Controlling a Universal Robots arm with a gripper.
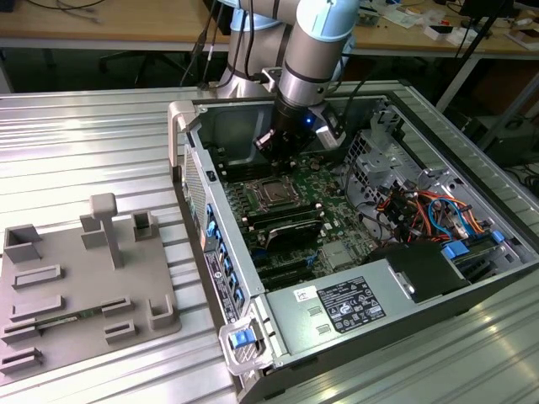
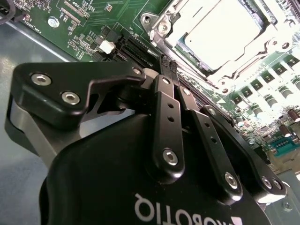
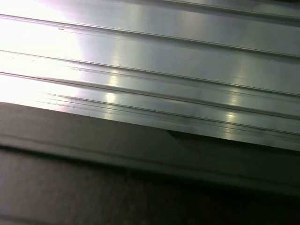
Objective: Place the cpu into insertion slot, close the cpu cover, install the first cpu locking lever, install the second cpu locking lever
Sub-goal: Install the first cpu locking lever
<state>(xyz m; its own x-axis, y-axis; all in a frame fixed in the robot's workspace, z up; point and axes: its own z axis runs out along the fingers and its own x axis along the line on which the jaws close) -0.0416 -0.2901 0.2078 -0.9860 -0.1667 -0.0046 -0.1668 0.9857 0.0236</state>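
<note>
In the exterior view my gripper [image 1: 288, 160] hangs inside the open computer case, just behind the insertion slot [image 1: 274, 193] on the green circuit board [image 1: 333, 181]. In the second wrist view the two black fingers [image 2: 166, 108] lie pressed together, and the gripper [image 2: 165, 63] is shut with nothing visible between them. Its tips point at the near edge of the socket. The cpu [image 2: 225, 26] shows its bright silvery top in the socket. The cpu cover [image 2: 213, 77] lies flat around the cpu as a metal frame. I cannot tell how the locking levers stand.
A labelled grey power-supply box [image 1: 337, 307] fills the case's near end, with black memory slots [image 1: 282, 223] between it and the socket. Coloured cables [image 1: 421, 210] crowd the exterior view's right. A grey fixture tray [image 1: 76, 286] lies on the ribbed metal table [image 3: 150, 70].
</note>
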